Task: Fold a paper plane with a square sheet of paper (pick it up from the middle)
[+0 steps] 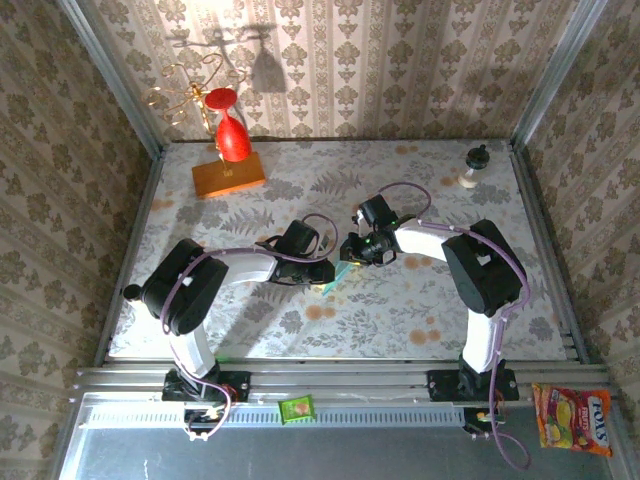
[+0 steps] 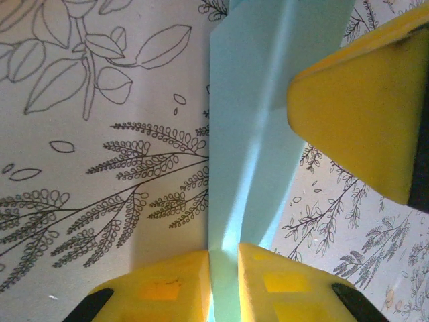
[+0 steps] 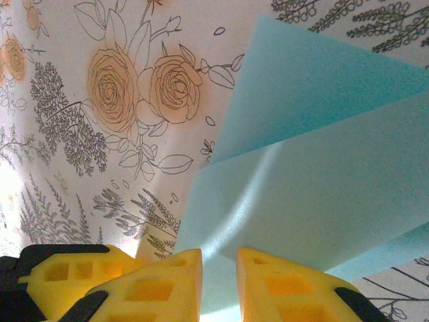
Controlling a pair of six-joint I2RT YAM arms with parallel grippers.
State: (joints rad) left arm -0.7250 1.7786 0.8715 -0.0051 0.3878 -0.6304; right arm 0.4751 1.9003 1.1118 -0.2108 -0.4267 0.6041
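The table (image 1: 430, 320) has a pale cloth printed with leaves and orange flowers. Near the far left corner lies an orange block (image 1: 229, 177). Near the far right corner stands a small dark-topped object (image 1: 473, 167). In the middle lies the folded light-blue paper plane (image 1: 333, 278), partly covered.

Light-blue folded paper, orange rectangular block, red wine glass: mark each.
Light-blue folded paper (image 3: 315, 194): right wrist view, on the broad upper flap.
Orange rectangular block (image 1: 229, 177): top external view, on its top face.
Red wine glass (image 1: 232, 140): top external view, on the bowl.
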